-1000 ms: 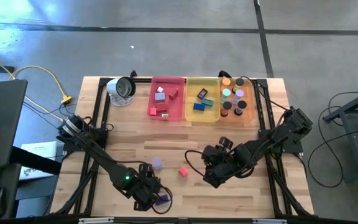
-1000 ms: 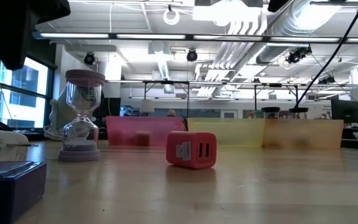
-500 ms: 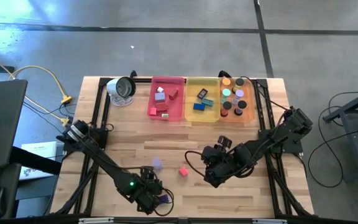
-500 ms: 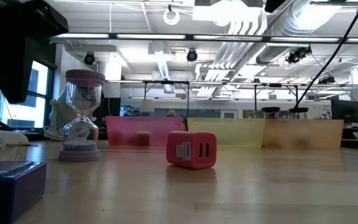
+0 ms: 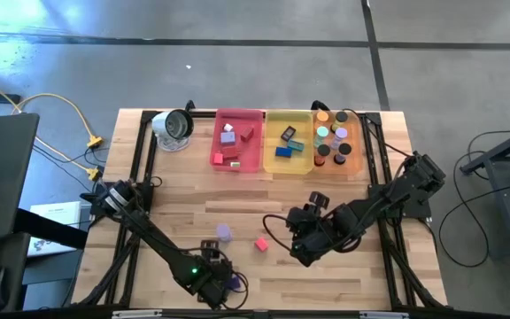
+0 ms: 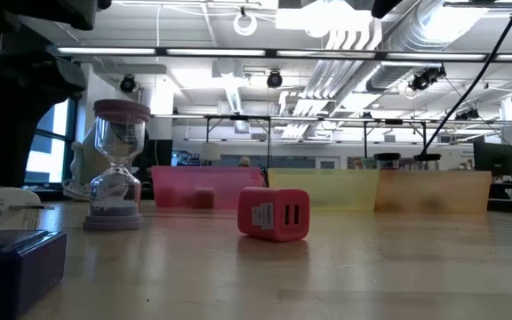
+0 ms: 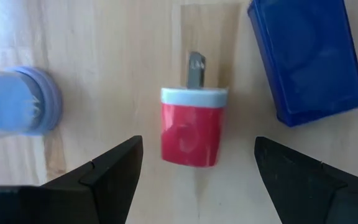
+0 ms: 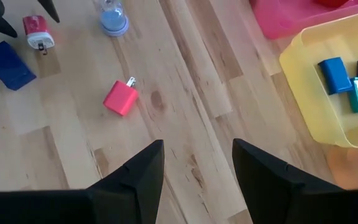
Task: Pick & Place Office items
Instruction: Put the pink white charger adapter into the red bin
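Meanwhile the left pincer (image 5: 212, 282) has sunk straight down toward the table (image 5: 193, 199) — it now hangs spread wide and empty over a red plug block (image 7: 190, 126), with a blue block (image 7: 306, 59) just beside. A pick looks imminent. The right pincer (image 5: 301, 246), half-parted and empty, waits mid-table.

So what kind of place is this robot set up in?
Probably an open lab or workshop: exposed silver ceiling ducts and strip lights, a bare grey concrete floor, and a slatted wooden worktable carrying two dark robot arms.
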You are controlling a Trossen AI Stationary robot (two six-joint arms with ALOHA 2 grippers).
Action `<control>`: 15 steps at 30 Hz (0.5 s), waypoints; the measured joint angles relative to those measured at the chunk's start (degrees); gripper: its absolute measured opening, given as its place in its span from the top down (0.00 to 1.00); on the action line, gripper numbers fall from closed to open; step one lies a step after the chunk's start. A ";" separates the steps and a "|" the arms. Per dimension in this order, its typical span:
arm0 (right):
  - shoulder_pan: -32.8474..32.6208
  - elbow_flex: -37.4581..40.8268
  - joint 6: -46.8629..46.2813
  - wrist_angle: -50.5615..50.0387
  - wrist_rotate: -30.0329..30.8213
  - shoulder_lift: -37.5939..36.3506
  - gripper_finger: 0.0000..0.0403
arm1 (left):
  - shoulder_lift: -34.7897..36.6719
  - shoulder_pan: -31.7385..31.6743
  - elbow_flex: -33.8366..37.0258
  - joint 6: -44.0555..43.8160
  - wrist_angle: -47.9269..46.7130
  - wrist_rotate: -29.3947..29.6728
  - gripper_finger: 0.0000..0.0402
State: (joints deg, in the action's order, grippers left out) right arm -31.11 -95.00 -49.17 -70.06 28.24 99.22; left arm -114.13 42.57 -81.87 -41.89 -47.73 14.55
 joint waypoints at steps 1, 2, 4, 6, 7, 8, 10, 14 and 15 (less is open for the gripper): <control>0.11 0.00 0.17 0.00 0.01 0.00 0.56 | 0.02 0.00 0.00 0.04 0.00 0.55 0.25; 0.26 0.00 0.53 0.02 0.02 0.00 0.56 | 0.02 -0.02 0.00 0.16 0.00 0.92 0.25; 0.52 0.00 1.34 0.02 0.03 0.00 0.56 | 0.02 -0.02 0.00 0.97 -0.03 1.25 0.25; 0.88 0.00 1.61 0.02 0.13 0.00 0.56 | 0.02 -0.22 0.00 1.35 -0.03 1.70 0.25; 1.05 0.00 1.76 0.02 0.14 0.00 0.56 | 0.02 -0.34 0.00 1.33 -0.07 1.72 0.25; 1.21 0.00 2.10 0.02 0.14 0.00 0.56 | 0.02 -0.43 0.00 1.34 -0.19 1.74 0.25; 1.29 0.00 2.74 0.02 0.16 0.00 0.56 | 0.02 -0.51 0.00 1.34 -0.20 1.86 0.25; 1.26 0.00 3.99 0.02 0.18 0.00 0.56 | 0.02 -1.19 0.00 1.36 -0.16 2.12 0.25; 1.26 0.00 4.29 0.02 0.18 0.00 0.56 | 0.02 -1.31 0.00 1.36 -0.07 2.10 0.25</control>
State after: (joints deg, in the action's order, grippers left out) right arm -29.85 -95.00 -44.87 -70.04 28.42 99.22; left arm -114.10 41.26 -81.87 -40.53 -47.79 16.65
